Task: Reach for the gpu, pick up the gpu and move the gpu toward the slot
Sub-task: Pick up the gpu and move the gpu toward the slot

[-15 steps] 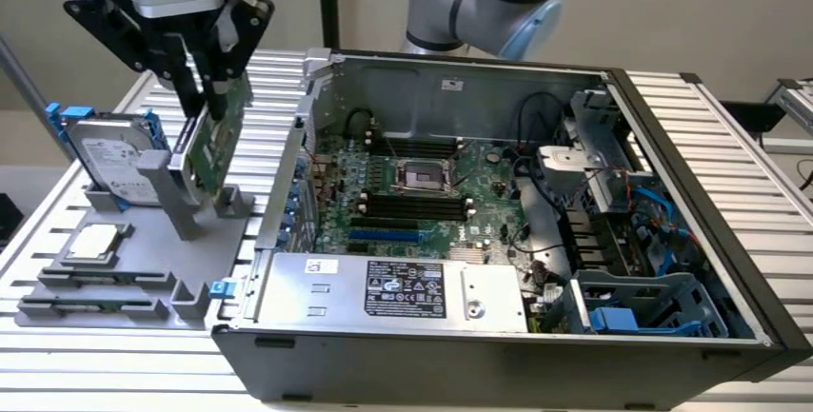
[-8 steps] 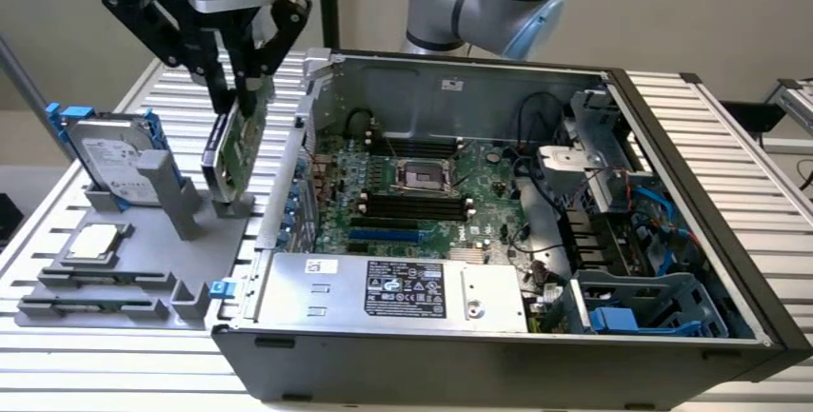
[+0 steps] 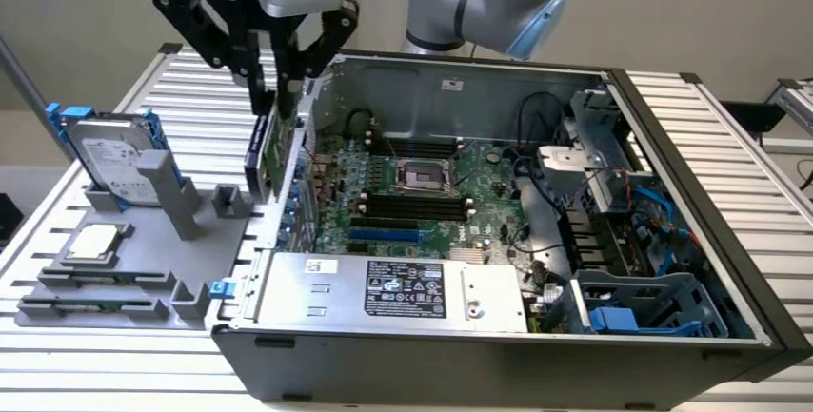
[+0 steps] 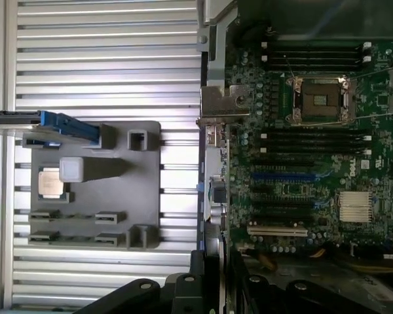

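Exterior view: the gripper (image 3: 282,84) hangs above the left wall of the open computer case (image 3: 711,241), its fingers closed on the top edge of the graphics card (image 3: 269,150). The card is clear of the grey holder (image 3: 140,260) and hangs on edge, just outside the case wall. Beside it, the hard drive (image 3: 112,160) stands in the holder. Wrist view: the card is between the fingers at the bottom of the picture, by the case wall, and the small chip (image 4: 49,182) sits on the holder.

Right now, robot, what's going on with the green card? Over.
Gripper shut on the gpu, card hanging edge-down. Lifted off the grey holder, at the computer case side wall. Wall edge close beside it.
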### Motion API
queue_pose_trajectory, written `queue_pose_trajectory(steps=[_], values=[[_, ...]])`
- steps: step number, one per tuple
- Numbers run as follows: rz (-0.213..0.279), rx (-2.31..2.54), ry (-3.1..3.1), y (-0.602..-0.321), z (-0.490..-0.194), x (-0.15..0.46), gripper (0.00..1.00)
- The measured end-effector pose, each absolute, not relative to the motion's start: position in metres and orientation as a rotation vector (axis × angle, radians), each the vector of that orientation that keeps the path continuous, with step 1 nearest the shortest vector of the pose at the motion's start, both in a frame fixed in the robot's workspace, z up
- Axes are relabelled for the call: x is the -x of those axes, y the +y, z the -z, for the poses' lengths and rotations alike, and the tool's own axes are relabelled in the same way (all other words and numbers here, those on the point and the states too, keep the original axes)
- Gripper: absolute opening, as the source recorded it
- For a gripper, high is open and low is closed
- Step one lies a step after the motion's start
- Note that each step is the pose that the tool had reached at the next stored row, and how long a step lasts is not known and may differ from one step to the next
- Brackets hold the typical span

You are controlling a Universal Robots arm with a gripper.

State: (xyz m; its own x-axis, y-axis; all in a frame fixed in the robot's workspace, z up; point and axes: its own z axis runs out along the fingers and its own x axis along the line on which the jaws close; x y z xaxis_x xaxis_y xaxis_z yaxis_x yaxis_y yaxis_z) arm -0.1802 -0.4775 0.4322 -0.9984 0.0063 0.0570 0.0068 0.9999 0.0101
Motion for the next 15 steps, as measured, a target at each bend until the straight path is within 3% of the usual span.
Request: queue_pose_trajectory(steps=[15], values=[[0.016, 0.01, -3.049, -0.48, -0.432, 0.112, 0.26]])
